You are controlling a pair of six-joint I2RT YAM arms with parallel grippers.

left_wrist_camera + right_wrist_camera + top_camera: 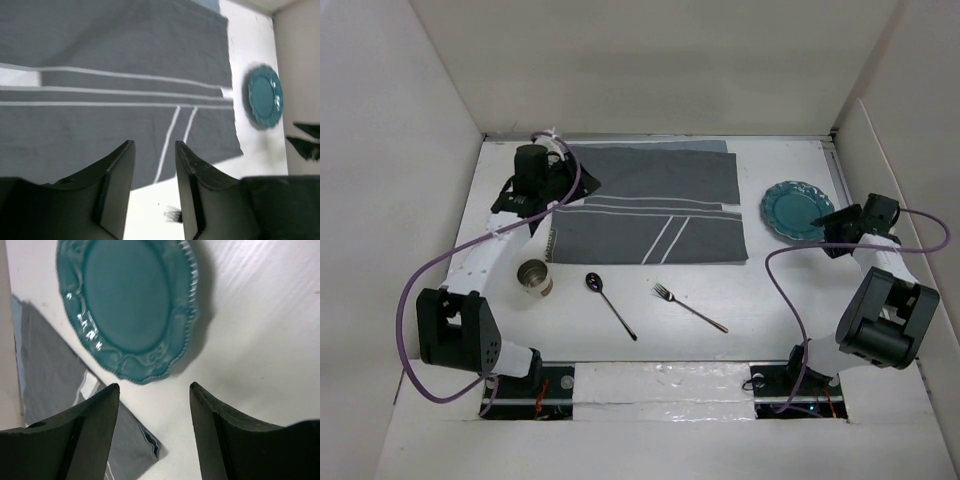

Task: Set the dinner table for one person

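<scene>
The dinner table (770, 300) is a wide white surface. A dark grey, white-striped placemat (650, 205) lies at its back middle, with a fold across its upper part. My left gripper (588, 185) hovers over the mat's left edge. In the left wrist view that gripper (155, 145) is open and empty above the placemat (125, 60). A teal plate (795, 210) sits to the right of the mat. My right gripper (823, 233) is just beside it. In the right wrist view it (154, 386) stands wide open, a little short of the plate (125, 305).
A metal cup (533, 277) stands front left of the mat. A dark spoon (610, 305) and a fork (688, 307) lie on the table in front of it. White walls enclose the back and both sides. The mat's corner (55, 380) shows beside the right gripper.
</scene>
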